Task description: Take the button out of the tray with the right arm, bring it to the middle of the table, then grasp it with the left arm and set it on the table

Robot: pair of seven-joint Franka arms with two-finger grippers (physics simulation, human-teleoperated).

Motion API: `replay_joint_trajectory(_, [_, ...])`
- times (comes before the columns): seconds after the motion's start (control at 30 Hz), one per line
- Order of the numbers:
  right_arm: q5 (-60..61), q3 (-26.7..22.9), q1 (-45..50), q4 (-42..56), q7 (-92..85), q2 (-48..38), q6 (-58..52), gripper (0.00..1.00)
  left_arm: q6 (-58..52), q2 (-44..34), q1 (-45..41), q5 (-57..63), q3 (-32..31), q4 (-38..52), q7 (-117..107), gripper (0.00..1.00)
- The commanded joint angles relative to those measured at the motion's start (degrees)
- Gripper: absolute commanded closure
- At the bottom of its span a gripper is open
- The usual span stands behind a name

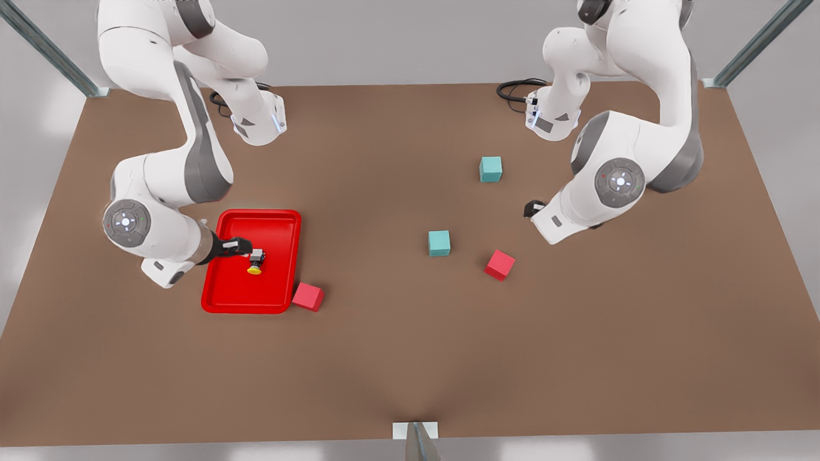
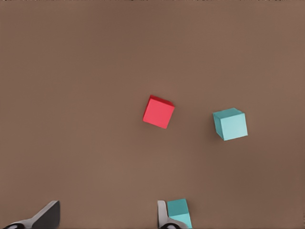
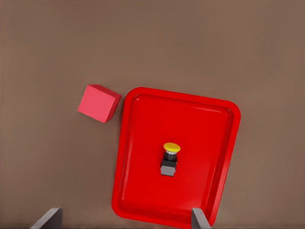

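Two teal cubes (image 1: 491,169) (image 1: 439,243) and a red cube (image 1: 500,265) sit apart; another red cube (image 1: 308,296) seemingly touches the red rim.

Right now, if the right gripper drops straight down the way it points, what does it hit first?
Most likely the button: it lies on its side in the tray, between the open fingers of the right gripper. Height above it is unclear.

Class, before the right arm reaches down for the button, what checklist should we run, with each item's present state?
1. Button inside the tray, away from its rim: ok.
2. Right gripper open above the tray: ok.
3. Right gripper centred over the button: cannot tell.
4. Red cube outside the tray, clear of the button: ok.
5. Left gripper open, waiting over the table: ok.
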Motion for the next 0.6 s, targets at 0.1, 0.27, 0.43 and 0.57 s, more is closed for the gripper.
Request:
replay_joint_trajectory(0.1, [-2.03,-0.19,2.16,-5.79,15.07,2.01,8.5,0.0,7.33,4.03,-0.75,0.11,0.2,1.97,-8.28,0.0])
replay_joint_trajectory(0.27, [-1.94,-0.19,1.99,-11.68,14.9,1.13,17.73,0.0,7.33,4.73,-1.11,0.02,0.11,2.23,-8.37,0.0])
replay_joint_trajectory(0.43, [-2.12,-0.02,2.51,-19.41,15.16,-1.15,23.36,0.0,8.83,6.4,-1.99,0.11,0.11,2.67,-8.55,0.0])
replay_joint_trajectory(0.57, [-2.12,0.07,-1.17,-25.74,14.72,-2.56,28.19,0.0,8.91,6.84,-2.95,0.11,0.11,2.67,-8.63,0.0])
